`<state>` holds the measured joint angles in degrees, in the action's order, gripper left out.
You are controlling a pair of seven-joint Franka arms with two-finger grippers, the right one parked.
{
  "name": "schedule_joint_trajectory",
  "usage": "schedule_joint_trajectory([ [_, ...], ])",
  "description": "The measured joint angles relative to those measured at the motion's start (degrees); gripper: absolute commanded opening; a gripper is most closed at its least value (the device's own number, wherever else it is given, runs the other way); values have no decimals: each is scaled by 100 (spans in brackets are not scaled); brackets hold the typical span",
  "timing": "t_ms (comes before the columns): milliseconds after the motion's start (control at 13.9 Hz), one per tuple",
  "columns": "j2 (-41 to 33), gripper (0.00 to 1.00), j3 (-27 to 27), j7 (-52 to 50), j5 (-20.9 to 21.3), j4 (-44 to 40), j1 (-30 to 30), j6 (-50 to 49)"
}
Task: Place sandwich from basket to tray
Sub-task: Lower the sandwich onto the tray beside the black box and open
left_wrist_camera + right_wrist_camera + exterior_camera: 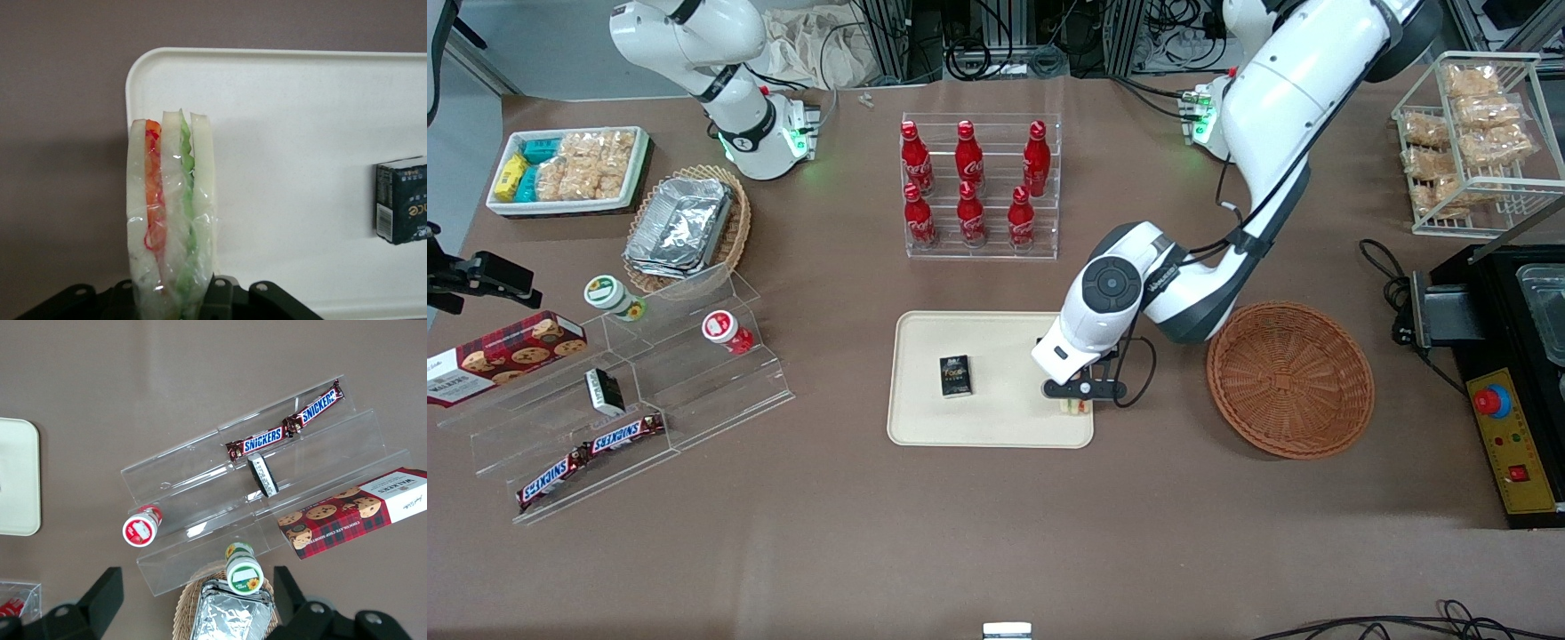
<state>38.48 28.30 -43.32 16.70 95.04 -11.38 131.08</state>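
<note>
The white tray lies beneath us as our gripper point(1079, 398) clamps the sandwich point(172, 220) above the tray point(925, 427) edge nearest the emptied basket point(1289, 378), so only lowering and release remain.

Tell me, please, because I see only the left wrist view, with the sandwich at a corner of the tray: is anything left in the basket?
Observer: No, the basket holds nothing. It lies beside the tray, toward the working arm's end of the table.
Operator: Where over the tray is the gripper?
Observer: The gripper is at the tray's edge nearest the basket, by the corner closer to the front camera. The sandwich shows right beneath it.
Operator: What stands near the tray, apart from the dark box?
Observer: A clear rack of six red bottles, farther from the front camera than the tray.
</note>
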Motion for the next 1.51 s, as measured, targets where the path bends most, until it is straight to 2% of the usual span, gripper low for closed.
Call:
schedule_joint_trajectory([
  [360, 254, 26, 0, -6, 101, -15, -10, 230],
  [576, 377, 30, 0, -126, 333, -20, -11, 255],
  [647, 403, 35, 0, -161, 385, -26, -11, 259],
  [719, 423, 42, 0, -177, 401, -33, -11, 259],
  [791, 433, 53, 0, -180, 404, -40, -11, 261],
  [935, 443, 95, 0, -184, 412, -53, -11, 261],
  [1007, 453, 99, 0, -184, 434, -56, -12, 270],
  [1511, 476, 99, 1, -216, 598, -74, -13, 370],
])
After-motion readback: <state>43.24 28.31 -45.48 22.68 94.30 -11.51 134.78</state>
